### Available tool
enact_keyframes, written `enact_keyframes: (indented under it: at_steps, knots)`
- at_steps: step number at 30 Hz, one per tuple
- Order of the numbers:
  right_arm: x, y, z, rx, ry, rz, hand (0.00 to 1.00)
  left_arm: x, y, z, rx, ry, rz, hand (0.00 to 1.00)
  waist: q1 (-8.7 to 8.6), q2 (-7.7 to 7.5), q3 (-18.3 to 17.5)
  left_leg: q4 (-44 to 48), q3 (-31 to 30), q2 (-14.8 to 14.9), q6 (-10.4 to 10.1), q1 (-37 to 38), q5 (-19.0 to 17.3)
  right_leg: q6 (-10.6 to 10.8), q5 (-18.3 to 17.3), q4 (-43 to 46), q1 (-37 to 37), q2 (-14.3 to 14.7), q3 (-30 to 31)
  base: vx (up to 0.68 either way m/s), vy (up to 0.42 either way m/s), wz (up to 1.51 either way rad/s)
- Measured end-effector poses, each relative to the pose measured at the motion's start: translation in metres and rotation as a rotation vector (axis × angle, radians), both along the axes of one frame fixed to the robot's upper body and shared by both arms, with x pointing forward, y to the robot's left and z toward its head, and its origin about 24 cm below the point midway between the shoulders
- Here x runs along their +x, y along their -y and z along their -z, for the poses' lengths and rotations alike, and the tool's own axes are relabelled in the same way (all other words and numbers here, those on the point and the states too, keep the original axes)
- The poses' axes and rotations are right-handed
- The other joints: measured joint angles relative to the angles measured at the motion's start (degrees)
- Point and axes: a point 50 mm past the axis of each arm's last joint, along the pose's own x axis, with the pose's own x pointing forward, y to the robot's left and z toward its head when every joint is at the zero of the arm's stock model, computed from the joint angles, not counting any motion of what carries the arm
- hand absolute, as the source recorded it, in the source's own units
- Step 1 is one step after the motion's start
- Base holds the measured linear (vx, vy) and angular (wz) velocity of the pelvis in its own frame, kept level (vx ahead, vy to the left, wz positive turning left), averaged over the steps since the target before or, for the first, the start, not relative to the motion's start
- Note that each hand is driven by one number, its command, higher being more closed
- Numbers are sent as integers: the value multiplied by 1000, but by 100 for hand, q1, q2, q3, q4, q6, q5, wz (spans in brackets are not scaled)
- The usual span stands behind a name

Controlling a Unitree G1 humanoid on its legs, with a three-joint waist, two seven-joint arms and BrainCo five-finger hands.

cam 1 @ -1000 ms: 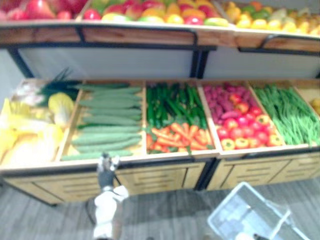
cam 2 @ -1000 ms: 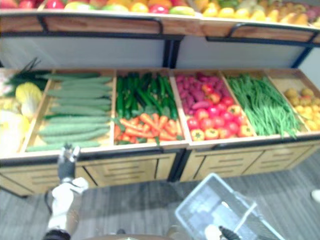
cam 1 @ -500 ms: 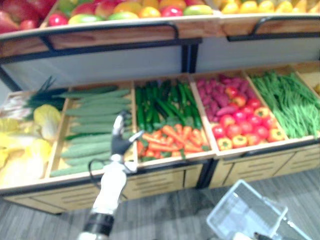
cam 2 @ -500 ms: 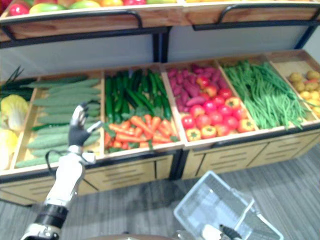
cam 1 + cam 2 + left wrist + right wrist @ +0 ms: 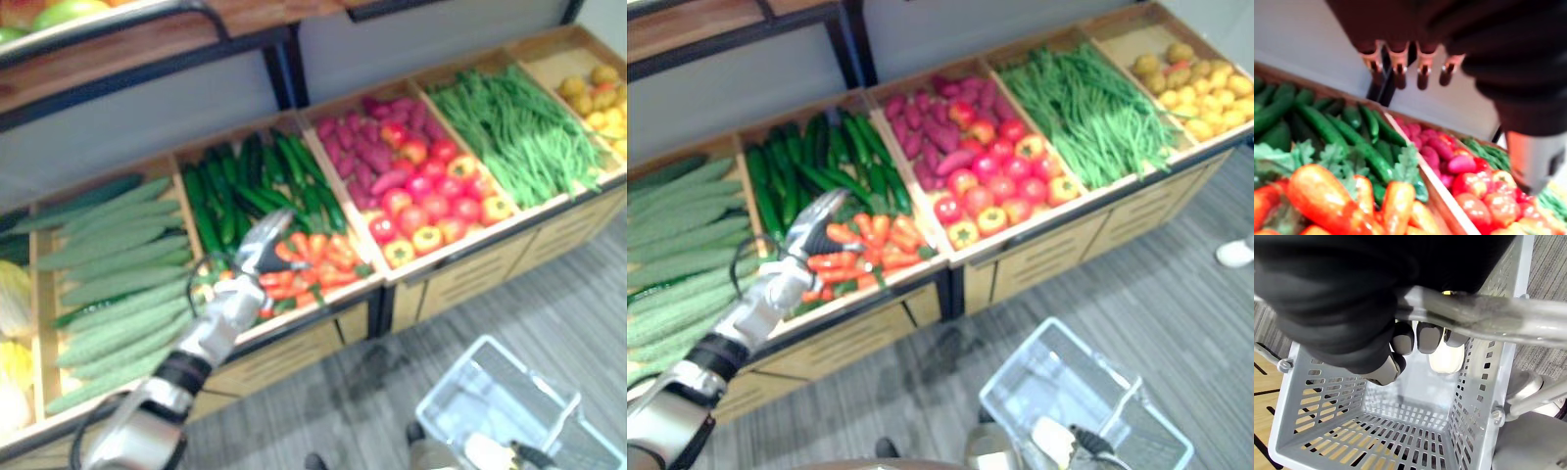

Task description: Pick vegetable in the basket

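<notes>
Across the far side, stand: a long wooden stand is running from left to right, with its open bins lying side by side.
Basket: a pale grey slotted basket is hanging low on the right above the grey floor, well apart from the stand.
Pale cucumbers: they are lying crosswise in the bin at the left.
Green beans: they are filling a bin toward the right.
Purple roots: they are lying at the back of the bin beside the beans.
Red and yellow round vegetables: they are sitting at the front of that bin.
Dark cucumbers: they are lying at the back of the middle bin.
Carrots: they are lying at the front of this same middle bin, with green leaves between them and the dark cucumbers.
Left hand: it is hovering just above the carrots, with its fingers straight and a little spread. It is holding nothing and not touching them.
Right hand: its fingers are curling around the basket handle and carrying the basket.
</notes>
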Motion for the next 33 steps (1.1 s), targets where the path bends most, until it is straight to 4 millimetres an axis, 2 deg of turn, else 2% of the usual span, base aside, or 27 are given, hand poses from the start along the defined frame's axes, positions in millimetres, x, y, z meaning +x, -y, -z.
enact_keyframes:
  at_steps: [5,8,11,16,20,26,30,33]
  knots:
    - [17,9,-8,-29,39,-21,100,10,-14,-9,58,44,-102,0,-125,185,201,298,170,59,-23,-302,-16,-1,-1,188,-297,-16,6,-38,-28,-7]
    - [26,9,-11,-29,68,-32,100,18,-17,-20,75,76,-137,0,-155,199,351,354,233,105,-21,-471,-15,-4,-1,302,-522,11,18,-77,-21,-3]
    - [35,7,-13,-30,97,-41,100,21,-16,-27,80,105,-140,0,-145,156,429,346,317,135,-16,-691,-16,-42,25,387,-815,46,65,-97,-15,-7]
    - [48,2,-17,-28,144,-61,100,22,-16,-27,109,109,-140,0,-119,49,707,340,457,142,30,-821,15,-55,111,386,-1011,65,177,-41,-1,-11]
    - [50,1,-18,-32,148,-74,100,23,-15,-28,113,104,-145,0,-112,47,711,342,494,147,64,-951,38,-62,145,395,-1142,69,191,0,0,0]
    - [66,-2,-25,-52,192,-132,100,29,-13,-37,111,127,-146,0,-68,29,873,345,607,156,99,-1100,64,-67,149,447,-1324,70,212,0,0,0]
    - [74,-3,-30,-51,226,-134,100,35,-4,-46,72,155,-150,0,37,10,979,353,626,159,119,-1255,80,-69,150,498,-1501,69,226,0,0,0]
    - [82,-7,-33,-50,252,-154,100,43,-9,-61,65,185,-195,0,59,-61,1054,350,644,161,163,-1470,115,-90,187,534,-1738,70,235,0,0,0]
